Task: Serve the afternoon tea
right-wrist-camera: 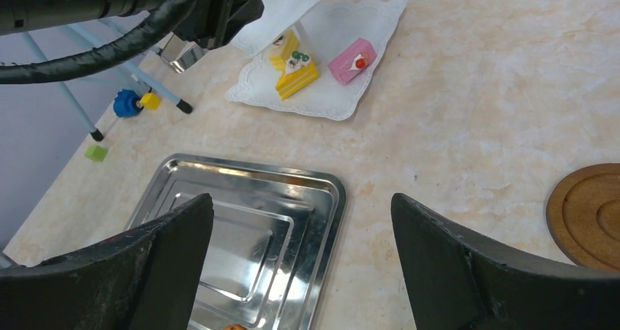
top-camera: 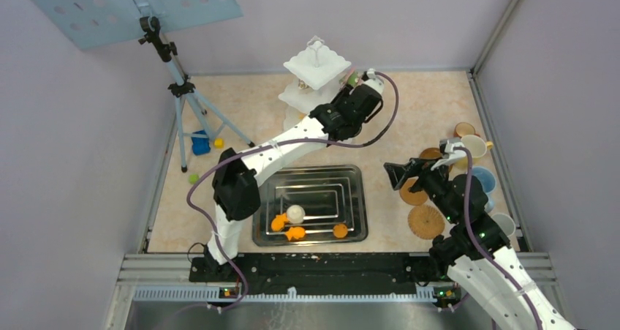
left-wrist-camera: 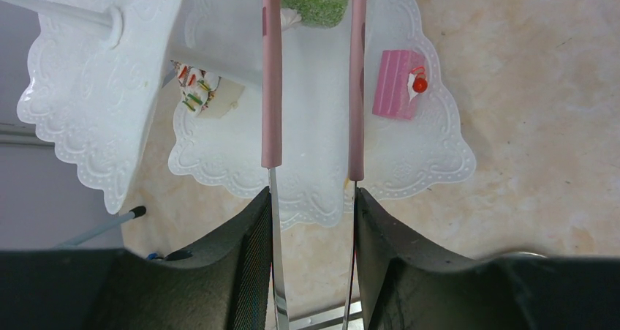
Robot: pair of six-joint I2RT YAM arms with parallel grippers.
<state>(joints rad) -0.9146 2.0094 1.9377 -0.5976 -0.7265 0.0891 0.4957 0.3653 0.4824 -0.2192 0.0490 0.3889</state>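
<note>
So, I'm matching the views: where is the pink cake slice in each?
Top: cannot be made out.
Left wrist: slice upper right.
Right wrist: slice top centre.
Shared landmark: the white stand, under the slice in both wrist views.

This is a robotics lab test cell, not a tearoom. Plain grey-lilac wall panels (top-camera: pixel 66 169) box me in on three sides, joined by aluminium corner posts (top-camera: pixel 501 23). My left arm (top-camera: pixel 281 148) and right arm (top-camera: pixel 497 282) are bolted to a black base plate (top-camera: pixel 329 268) on a slotted aluminium rail (top-camera: pixel 329 293) at the table's near edge. Purple cables (top-camera: pixel 396 99) loop openly along both arms. A tripod (top-camera: pixel 183 99) at the left edge of the beige marble-patterned tabletop (top-camera: pixel 424 103) carries a perforated blue board (top-camera: pixel 131 4). The food is make-believe: a pink toy cake slice (left-wrist-camera: pixel 398 85) lies on a white three-tier stand (top-camera: pixel 316 66), and orange toy pastries (top-camera: pixel 295 233) lie in a steel tray (top-camera: pixel 360 198).
</note>
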